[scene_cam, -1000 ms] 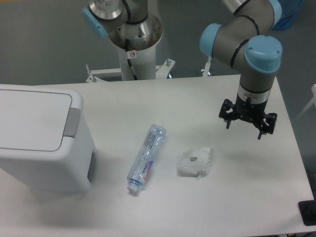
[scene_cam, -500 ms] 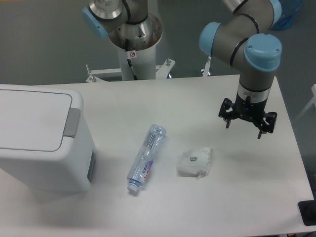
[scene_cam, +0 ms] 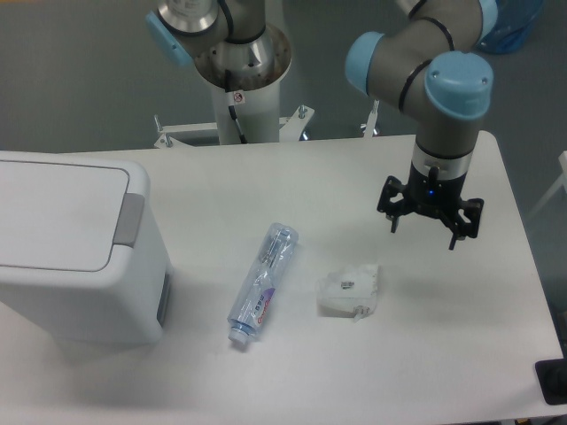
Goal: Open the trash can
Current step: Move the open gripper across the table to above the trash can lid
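Camera view: tool [scene_cam: 430,228], prongs spread wide, empty, has edged toward 9 o'clock over surface [scene_cam: 443,354]. Trash can [scene_cam: 75,252], lid shut, waits far at 9 o'clock; approach barely begun.

camera: one fixed view | high, angled down, facing arm base | covers table [scene_cam: 292,177]

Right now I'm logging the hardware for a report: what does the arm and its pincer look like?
The silver-grey tubular arm has light blue joint caps and black seam rings. Its black two-finger pincer sits under a black wrist with a small blue light. A black cable and a small label show at the arm's base.
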